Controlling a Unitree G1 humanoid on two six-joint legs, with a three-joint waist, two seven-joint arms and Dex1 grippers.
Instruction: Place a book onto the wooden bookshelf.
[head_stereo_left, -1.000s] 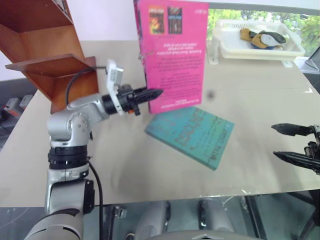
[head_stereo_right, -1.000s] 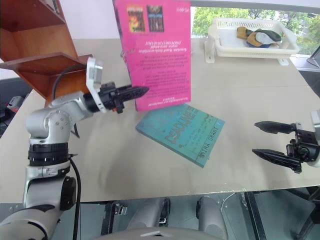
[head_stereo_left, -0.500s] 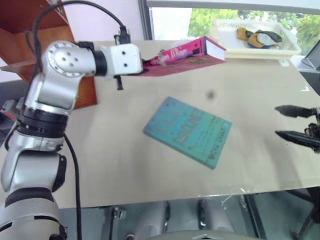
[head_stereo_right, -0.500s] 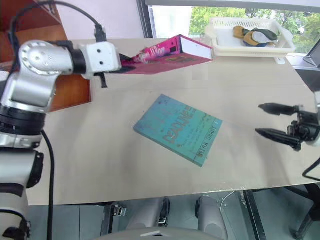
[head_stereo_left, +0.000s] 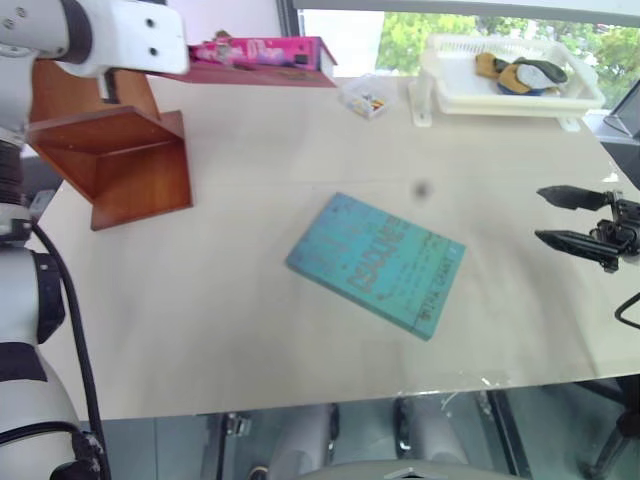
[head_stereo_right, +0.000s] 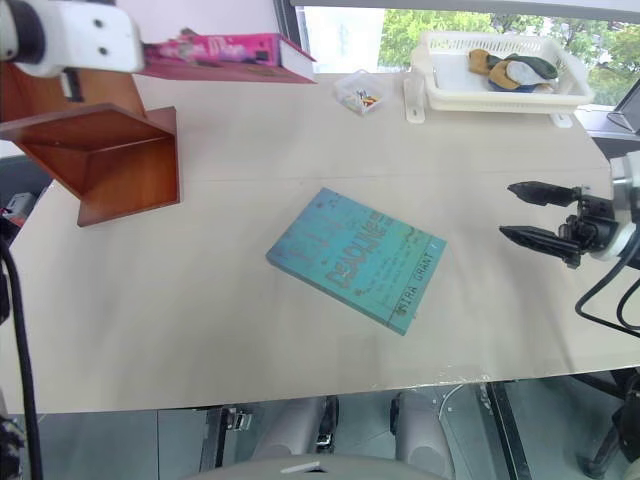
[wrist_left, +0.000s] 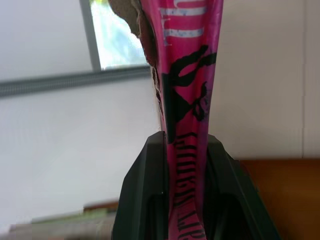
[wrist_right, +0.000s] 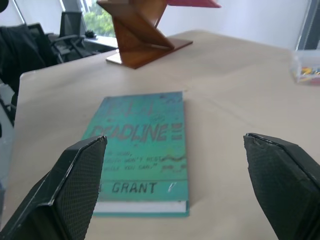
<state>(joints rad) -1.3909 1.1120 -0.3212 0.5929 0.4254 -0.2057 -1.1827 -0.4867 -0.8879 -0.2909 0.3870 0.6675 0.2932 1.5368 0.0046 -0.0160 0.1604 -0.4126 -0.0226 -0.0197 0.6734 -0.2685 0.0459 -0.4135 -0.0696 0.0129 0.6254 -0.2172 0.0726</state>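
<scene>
Where angled wooden bookshelf (head_stereo_left: 120, 160) stands, glossy flat book (head_stereo_left: 262, 55) hovers.

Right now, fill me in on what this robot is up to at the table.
The left gripper is shut on the pink book, holding it roughly flat in the air beside the top of the wooden bookshelf; the book is not on a shelf board yet. The right gripper hovers open and empty over the table's right side. A teal book lies flat mid-table, untouched, and a white tray sits at the far edge.
</scene>
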